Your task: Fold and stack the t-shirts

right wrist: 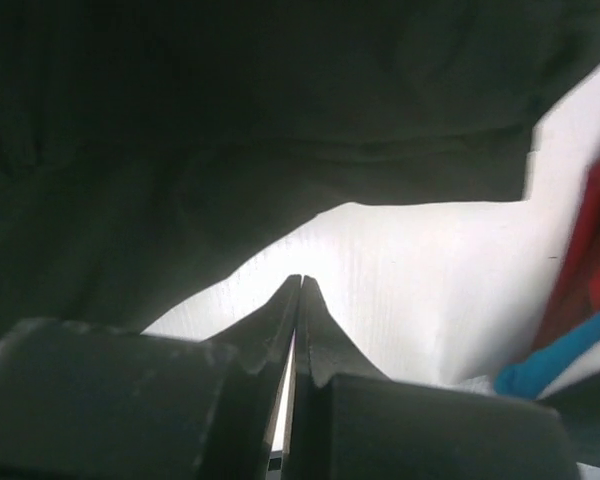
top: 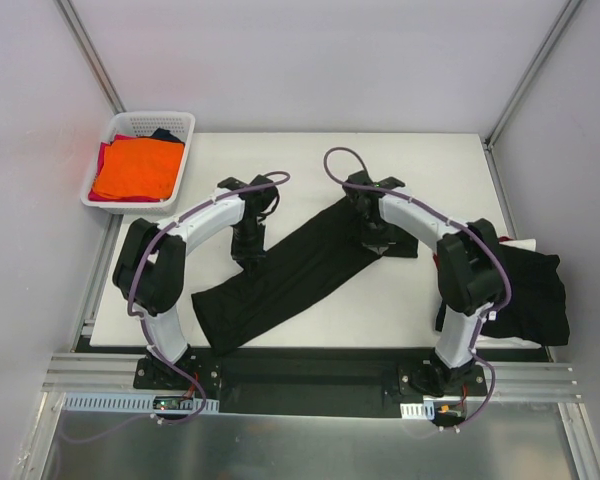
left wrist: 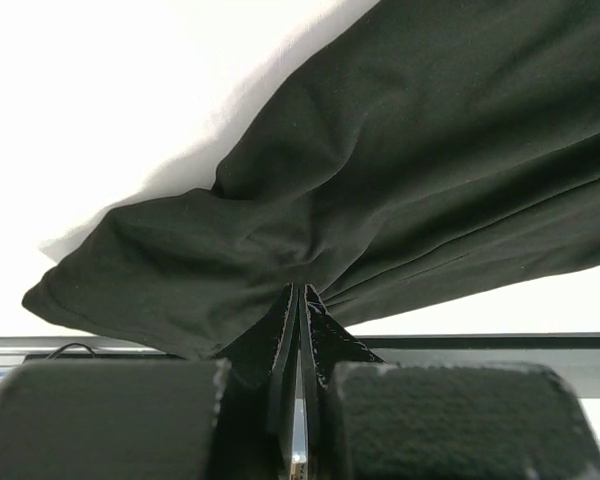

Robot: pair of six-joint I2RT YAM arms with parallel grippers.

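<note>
Closest in, the left tool [left wrist: 300, 290] is clenched on nothing, above the black t-shirt [left wrist: 400, 170]. The cloth lies in loose folds below its tips. The shirt lies as a long, narrow band slanting across the white tabletop [top: 430, 170], its low end near the left arm's base and its high end under the right arm.

The right tool [right wrist: 298, 282] is clamped shut too. From its own camera I see only bare tabletop past its tips, with the shirt's edge just beyond, so it looks closed on nothing.

The orange t-shirt [top: 135, 168] sits folded in the white basket [top: 180, 125] at the far left corner, and a dark heap [top: 530, 290] hangs off the right edge.

I'd judge this cloth light, limp and quick to bunch, so it will sag from any single grip. It is probably best taken at two spread points along one hem or edge, pinched deep enough not to slip.
</note>
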